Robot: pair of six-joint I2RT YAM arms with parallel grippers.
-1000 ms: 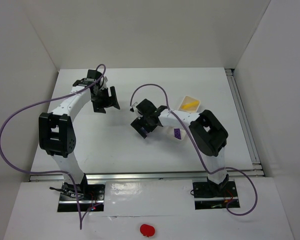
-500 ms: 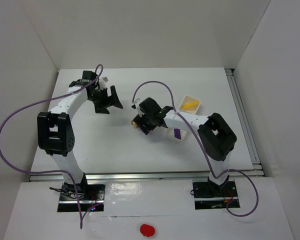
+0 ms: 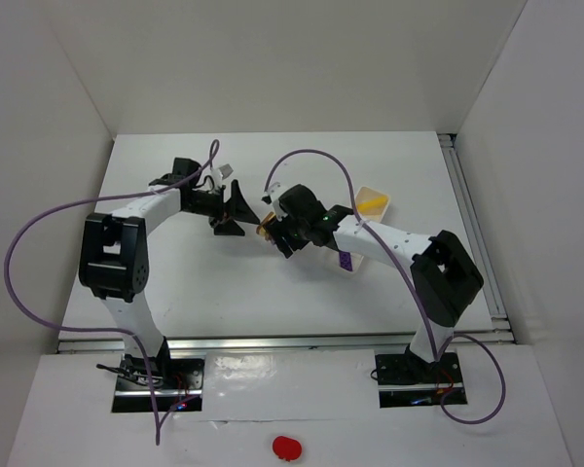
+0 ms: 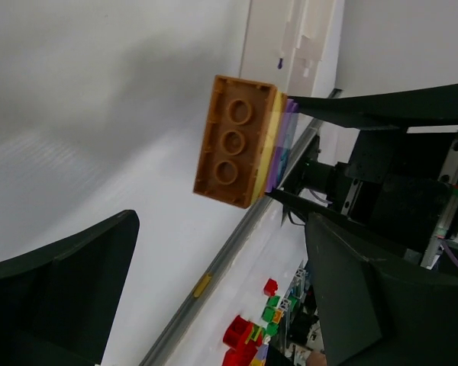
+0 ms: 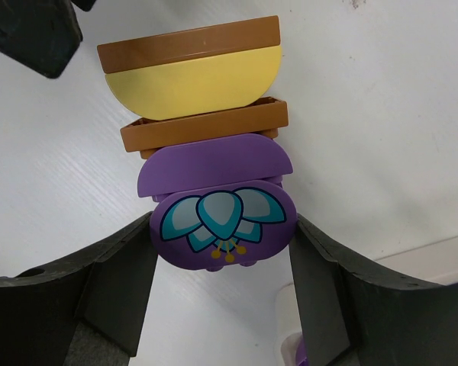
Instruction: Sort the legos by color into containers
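- Legos, stuck together in an orange, yellow, orange and purple stack, hang above the middle of the surface, with the right hand clamped on the purple end.
- The left hand has swung in from the back left, fingers spread wide, and the stack's orange end now sits just in front of them.
- A pull-apart looks likely next; the containers sit to the right.

- A robotics lab test cell: plain white panel walls box in a flat white surface on its left, far and right sides.
- A white-and-black left robot arm and a matching right robot arm stand on black base plates at the near edge.
- Loose purple cables loop from the arms.
- A silver metal rail runs along the near side.
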